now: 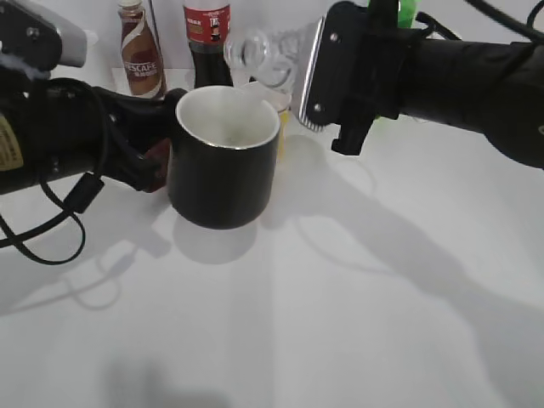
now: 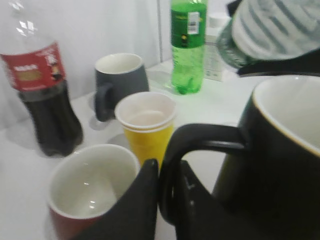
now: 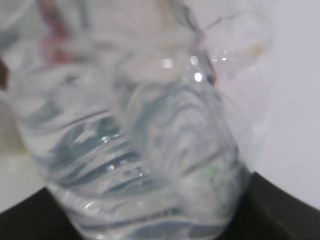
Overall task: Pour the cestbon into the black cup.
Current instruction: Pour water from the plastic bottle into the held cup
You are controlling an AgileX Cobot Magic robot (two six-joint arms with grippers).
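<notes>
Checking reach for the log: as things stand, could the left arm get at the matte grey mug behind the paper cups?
Probably not. The left pincer is shut on the black cup's handle, and the yellow paper cup and brown-red mug stand between it and the grey mug.

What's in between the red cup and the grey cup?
The yellow paper cup stands between the brown-red mug and the grey mug, in the left wrist view.

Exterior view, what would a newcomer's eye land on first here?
The big black cup at centre, its handle pinched by the left end effector. Above its rim on the right, the right end effector holds the clear cestbon tipped toward it. Behind stand a cola bottle and a coffee bottle.
</notes>
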